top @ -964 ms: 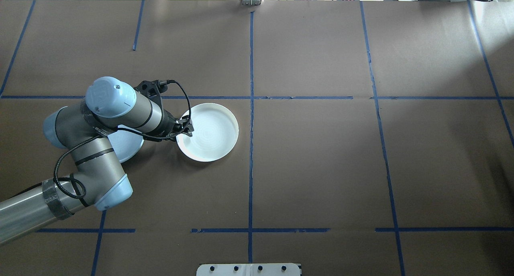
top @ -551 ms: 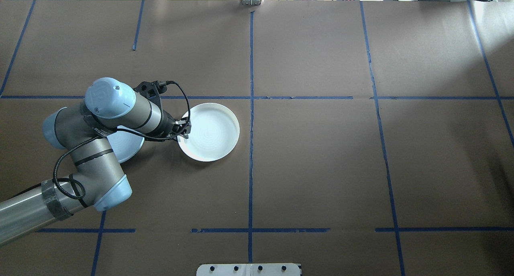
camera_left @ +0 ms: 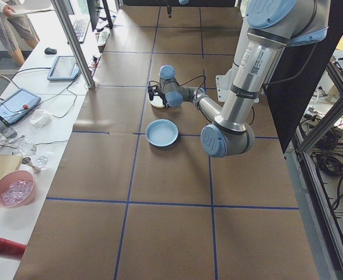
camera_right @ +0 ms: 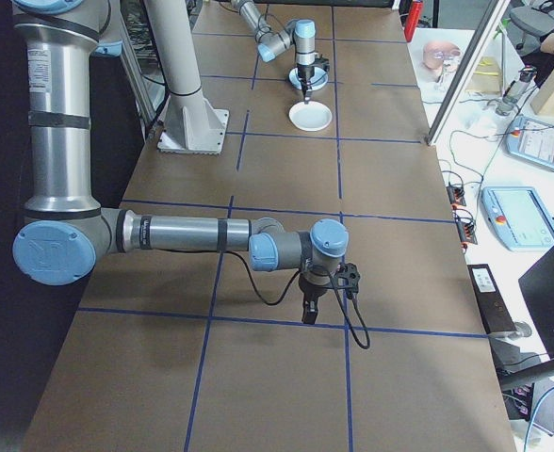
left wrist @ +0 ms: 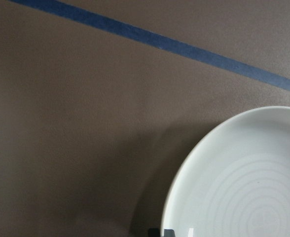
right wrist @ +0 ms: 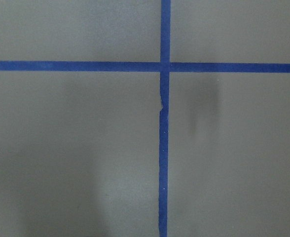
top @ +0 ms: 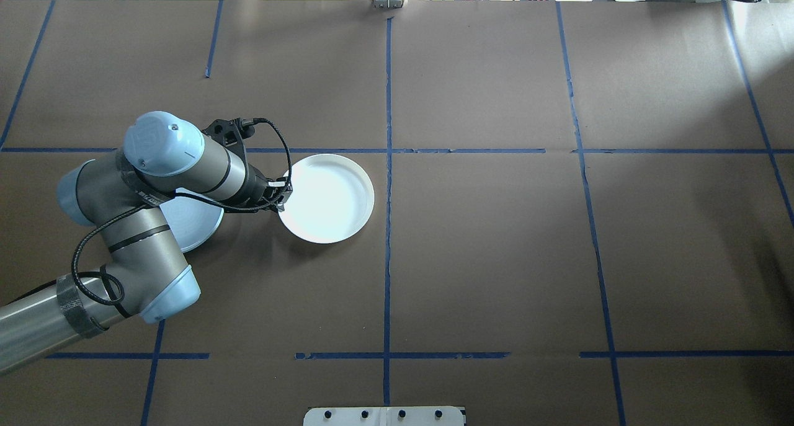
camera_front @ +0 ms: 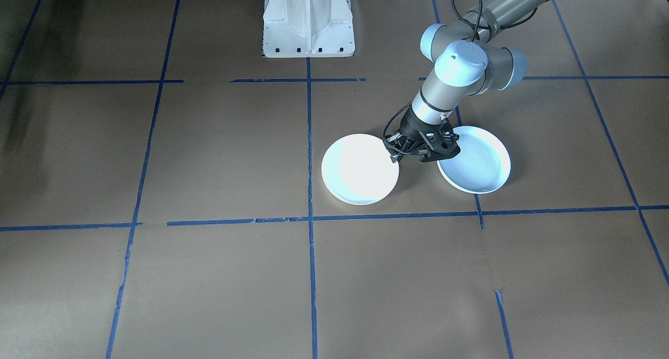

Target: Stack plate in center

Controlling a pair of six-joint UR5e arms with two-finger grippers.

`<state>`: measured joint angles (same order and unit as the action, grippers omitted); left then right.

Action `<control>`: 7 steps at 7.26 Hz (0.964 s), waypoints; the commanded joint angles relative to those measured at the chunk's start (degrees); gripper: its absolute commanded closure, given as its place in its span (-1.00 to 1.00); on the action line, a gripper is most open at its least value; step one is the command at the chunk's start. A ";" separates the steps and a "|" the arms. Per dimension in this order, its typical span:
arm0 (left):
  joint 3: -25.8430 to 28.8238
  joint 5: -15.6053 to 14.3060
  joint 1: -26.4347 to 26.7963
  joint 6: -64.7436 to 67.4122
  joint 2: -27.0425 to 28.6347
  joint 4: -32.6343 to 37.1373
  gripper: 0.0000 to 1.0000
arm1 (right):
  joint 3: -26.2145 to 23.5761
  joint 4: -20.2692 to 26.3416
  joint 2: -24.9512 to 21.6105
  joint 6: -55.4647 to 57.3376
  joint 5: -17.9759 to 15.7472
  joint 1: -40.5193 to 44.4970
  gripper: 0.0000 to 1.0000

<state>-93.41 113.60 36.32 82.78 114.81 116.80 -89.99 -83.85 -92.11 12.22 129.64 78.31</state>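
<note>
From my console, the left end effector sits at the robot-side-left rim of the round white plastic plate, apparently pinching that rim, though I cannot tell for sure. The plate lies just left of the bench's centre tape line, extending away from the fingers toward centre. The pale blue round plate rests behind the wrist, apart. The right end effector hangs far off; its state is unclear.
</note>
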 commanded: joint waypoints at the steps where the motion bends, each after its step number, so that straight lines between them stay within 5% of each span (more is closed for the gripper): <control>1: -4.13 2.40 3.38 -3.05 -1.25 -2.27 1.00 | -0.01 0.00 0.00 0.00 0.00 0.00 -1.00; 3: -10.97 3.38 5.95 -8.57 -10.52 -1.41 1.00 | -0.01 0.00 0.00 0.00 0.00 0.00 -1.00; 5: -12.23 4.26 12.08 -16.75 -18.10 1.39 1.00 | -0.01 0.00 0.00 0.00 0.00 0.00 -1.00; 6: -12.06 7.92 13.50 -18.87 -23.62 6.98 1.00 | -0.01 0.00 0.00 0.00 0.00 0.00 -1.00; 7: -11.88 8.39 14.38 -19.06 -27.41 11.82 1.00 | -0.01 0.00 0.00 0.00 0.00 0.00 -1.00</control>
<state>-105.36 120.43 49.18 65.04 92.53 123.01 -90.00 -83.85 -92.11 12.22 129.64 78.31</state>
